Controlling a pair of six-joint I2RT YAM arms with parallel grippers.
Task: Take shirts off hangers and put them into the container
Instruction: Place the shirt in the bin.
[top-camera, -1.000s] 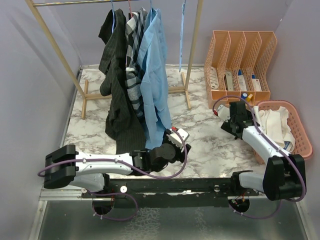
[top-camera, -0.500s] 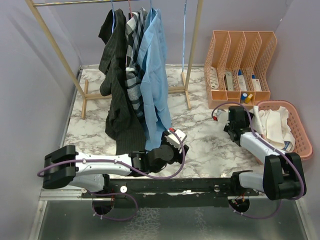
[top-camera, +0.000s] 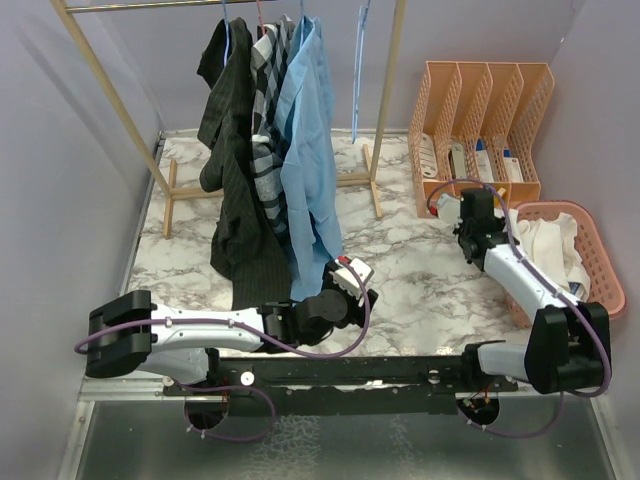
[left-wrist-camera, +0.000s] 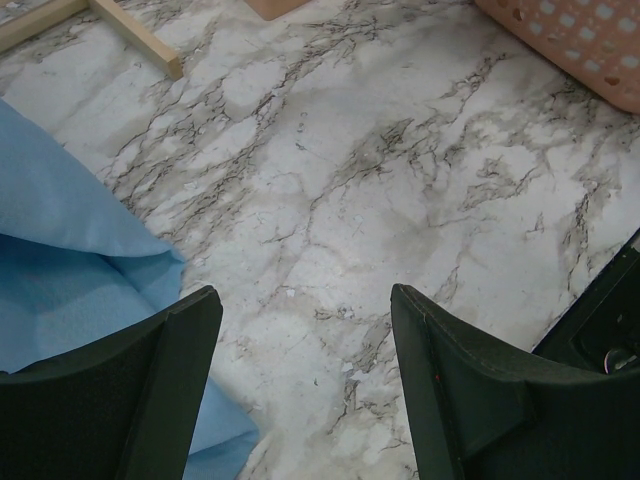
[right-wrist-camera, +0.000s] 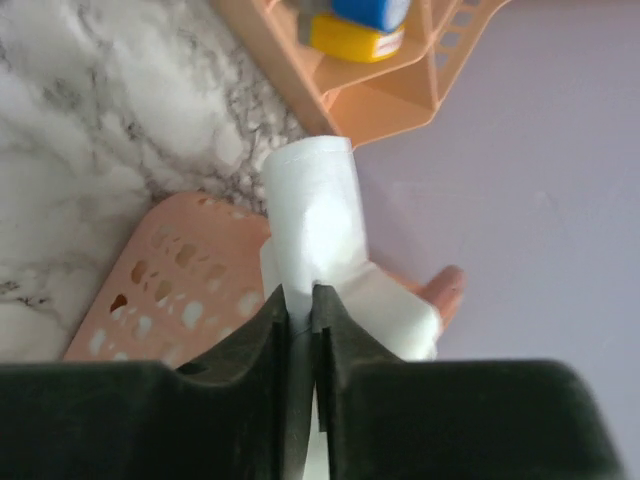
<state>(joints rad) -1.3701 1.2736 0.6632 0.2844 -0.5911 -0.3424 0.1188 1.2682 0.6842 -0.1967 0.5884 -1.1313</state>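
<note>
Swung up from the container (top-camera: 603, 258) rim toward the file organizer (top-camera: 480, 110), the right jaws are now clenched on a fold of the white shirt (right-wrist-camera: 312, 200); the rest of it lies in the container. The left jaws gape empty over the table (left-wrist-camera: 400, 150), beside the light blue shirt (left-wrist-camera: 70, 250). The fabric looks light, limp and slippery, so pinch a bunched fold.

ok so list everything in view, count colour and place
wooden clothes rack: one, pale, back of table
black pinstriped shirt: one, leftmost on rack
black-and-white checked shirt: one, middle
light blue shirt: one, rightmost
bare light blue wire hanger: one, right of the shirts
white shirt: one, in the basket
salmon-pink lattice plastic basket: one, table's right edge
peach four-slot file organizer: one, behind the basket
marble table: one, white, grey-veined
left gripper: open, near light blue hem
right gripper: shut on white shirt
</note>
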